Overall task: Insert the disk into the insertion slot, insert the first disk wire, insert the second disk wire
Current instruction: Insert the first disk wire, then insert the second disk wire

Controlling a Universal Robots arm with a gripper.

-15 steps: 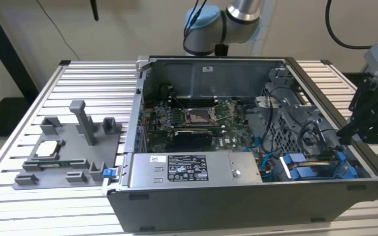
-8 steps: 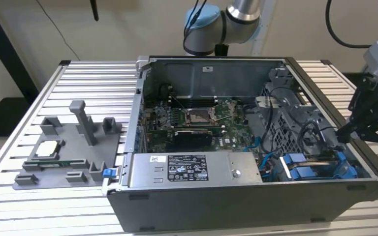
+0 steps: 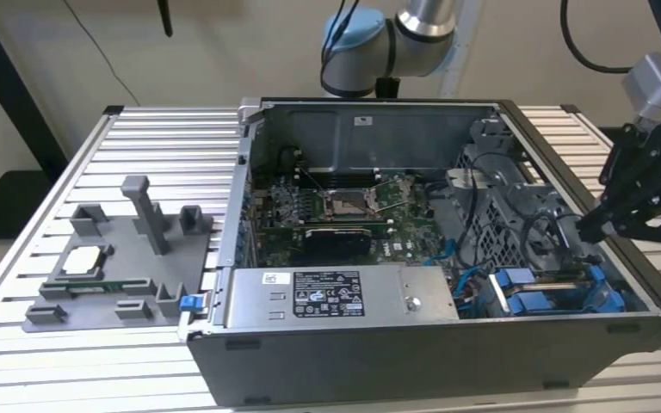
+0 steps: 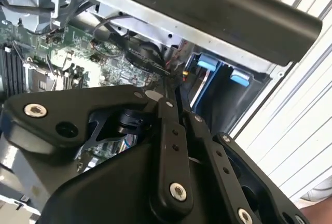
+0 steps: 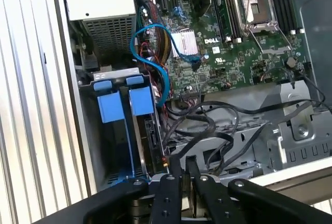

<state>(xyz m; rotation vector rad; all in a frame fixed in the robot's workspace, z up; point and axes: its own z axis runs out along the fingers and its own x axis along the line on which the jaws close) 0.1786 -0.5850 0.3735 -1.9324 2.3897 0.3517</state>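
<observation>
At four o'clock in the exterior view, you find the disk seated in its bay — gripper at its two o'clock, jaws closed together, gripping a black cable. First wrist view adds the looping blue cable.

You see the disk, on edge in its bright blue carrier frame, seated in the insertion slot just beyond your claw.

Bright blue carrier frames, a blue cable, a green motherboard, a black gripper, a dark grey case, all on a silver ribbed surface.
</observation>
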